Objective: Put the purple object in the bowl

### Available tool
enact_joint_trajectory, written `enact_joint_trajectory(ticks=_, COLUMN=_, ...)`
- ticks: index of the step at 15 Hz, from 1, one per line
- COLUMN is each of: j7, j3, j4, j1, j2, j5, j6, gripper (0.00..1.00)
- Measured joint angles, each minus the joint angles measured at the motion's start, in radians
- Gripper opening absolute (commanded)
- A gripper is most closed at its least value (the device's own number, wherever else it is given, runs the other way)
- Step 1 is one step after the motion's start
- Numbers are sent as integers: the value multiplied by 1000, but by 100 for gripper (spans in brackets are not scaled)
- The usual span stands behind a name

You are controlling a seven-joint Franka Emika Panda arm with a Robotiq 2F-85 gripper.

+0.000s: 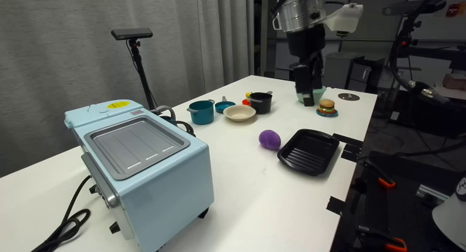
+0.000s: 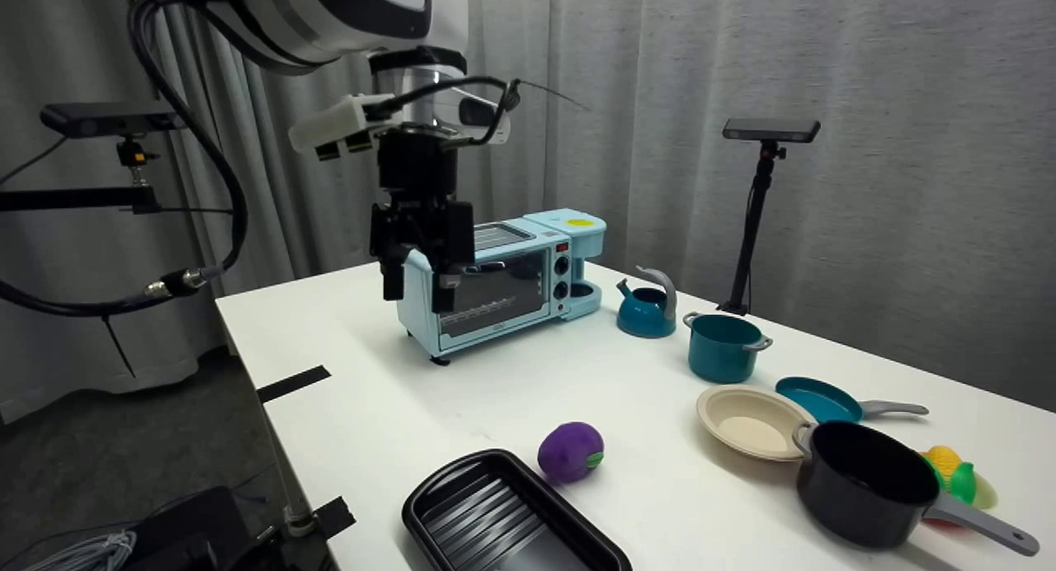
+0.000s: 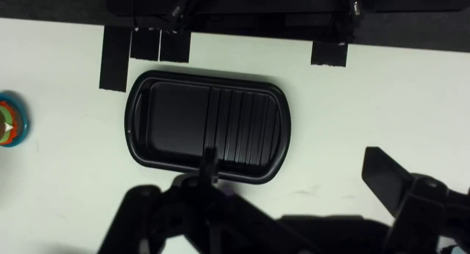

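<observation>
our gripper [image 2: 421, 288] hangs over the table [image 2: 652, 480], 2 fingers [image 2: 446, 294] wide apart. we see the purple lump [image 2: 569, 452] beside the tray [image 3: 207, 122], away from the taped edge [image 2: 334, 517], the bowl [image 2: 749, 432] farther in.

The lump [image 2: 568, 452] is purple with green, the bowl [image 2: 749, 431] cream, the tray [image 3: 207, 123] black.

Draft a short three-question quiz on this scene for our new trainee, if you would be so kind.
1. True or false: the purple object lies on the table, outside the cream bowl.
2. Which is nearest the purple object: (a) the kettle, (b) the black tray, (c) the toy burger?
3. Is the gripper open or shut, and what does it hold?

Key: 1. True. 2. b. 3. Open, holding nothing.
</observation>
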Motion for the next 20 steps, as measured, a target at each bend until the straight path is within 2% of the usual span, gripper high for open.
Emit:
enact_joint_trajectory(ticks=4, j7=0, j3=-31, j4=62, j1=-3, j2=120, j5=-28, j6=131, gripper=100)
enact_joint_trajectory(ticks=11, j7=-11, j3=-127, j4=163, j1=-17, j2=340, j5=-32, j6=326, gripper=100)
enact_joint_trajectory(ticks=14, j7=-19, j3=-152, j4=210, j1=-19, j2=439, j5=-32, j6=367, gripper=100)
enact_joint_trajectory(ticks=20, j7=-41, j3=-181, j4=336, j1=-21, j2=645, j5=-32, j6=376, gripper=100)
